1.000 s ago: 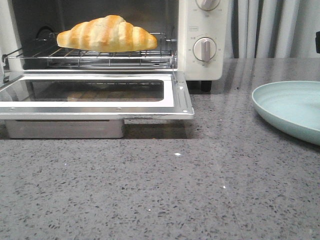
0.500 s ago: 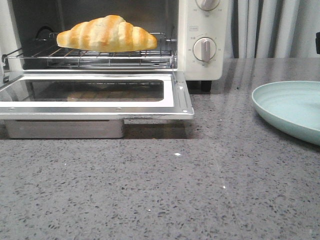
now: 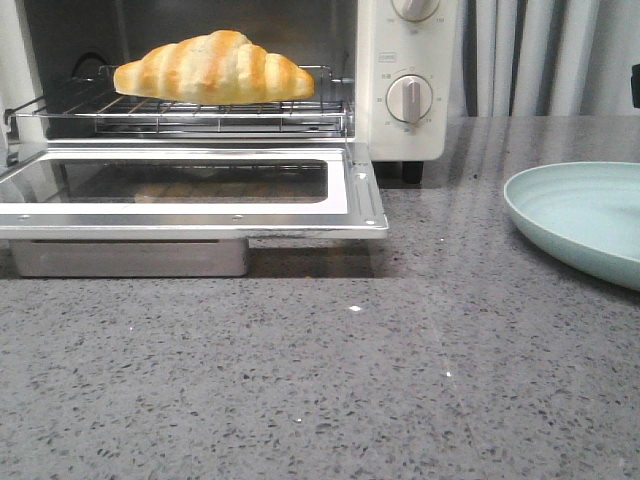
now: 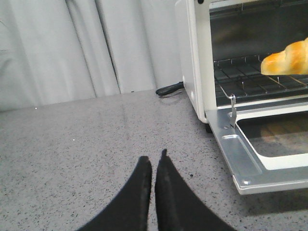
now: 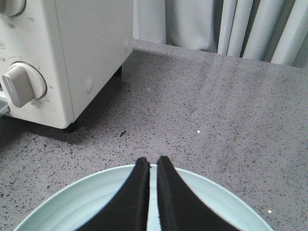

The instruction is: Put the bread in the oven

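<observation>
The golden striped bread [image 3: 213,67] lies on the wire rack inside the cream-white oven [image 3: 405,120], whose glass door [image 3: 190,190] hangs open and flat. One end of the bread [image 4: 288,58] shows in the left wrist view. My left gripper [image 4: 154,161] is shut and empty, low over the counter to the left of the oven [image 4: 192,62]. My right gripper [image 5: 150,162] is shut and empty above a pale green plate [image 5: 96,202], to the right of the oven [image 5: 72,57]. Neither gripper appears in the front view.
The pale green plate [image 3: 585,215] sits at the right of the grey speckled counter. A metal tray [image 3: 130,257] rests under the open door. A black cable [image 4: 168,89] lies beside the oven. Grey curtains hang behind.
</observation>
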Controlling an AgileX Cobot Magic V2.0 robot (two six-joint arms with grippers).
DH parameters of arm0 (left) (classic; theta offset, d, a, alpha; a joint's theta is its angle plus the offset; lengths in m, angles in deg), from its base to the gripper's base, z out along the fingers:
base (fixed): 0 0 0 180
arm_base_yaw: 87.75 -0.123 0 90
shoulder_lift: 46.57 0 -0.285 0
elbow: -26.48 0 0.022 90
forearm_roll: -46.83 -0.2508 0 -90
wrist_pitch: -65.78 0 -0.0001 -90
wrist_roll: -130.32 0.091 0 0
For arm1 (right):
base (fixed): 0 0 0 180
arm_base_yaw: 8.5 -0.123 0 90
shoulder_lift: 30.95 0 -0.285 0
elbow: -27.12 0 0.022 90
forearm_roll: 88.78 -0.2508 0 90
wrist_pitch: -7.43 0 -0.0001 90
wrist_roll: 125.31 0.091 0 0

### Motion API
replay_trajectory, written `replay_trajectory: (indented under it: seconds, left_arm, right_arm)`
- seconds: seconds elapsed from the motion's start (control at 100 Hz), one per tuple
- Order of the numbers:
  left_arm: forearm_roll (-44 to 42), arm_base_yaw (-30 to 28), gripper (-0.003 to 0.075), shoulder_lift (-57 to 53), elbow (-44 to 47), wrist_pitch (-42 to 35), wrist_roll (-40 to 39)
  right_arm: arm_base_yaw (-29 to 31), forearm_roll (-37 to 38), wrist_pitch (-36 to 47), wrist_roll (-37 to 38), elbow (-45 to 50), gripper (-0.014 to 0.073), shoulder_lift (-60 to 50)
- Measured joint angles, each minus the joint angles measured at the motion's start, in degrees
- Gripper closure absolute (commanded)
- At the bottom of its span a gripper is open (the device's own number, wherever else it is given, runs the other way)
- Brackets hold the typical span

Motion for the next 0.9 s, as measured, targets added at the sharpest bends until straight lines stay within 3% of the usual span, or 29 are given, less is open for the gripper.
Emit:
replay_trajectory:
  seconds: [0.9]
  left_arm:
    - [0.0, 0.0, 0.0740, 0.0, 0.0, -0.9, 0.0]
  right_arm:
    - [0.0, 0.0, 0.0, 0.0, 0.0, 0.0578, 0.0]
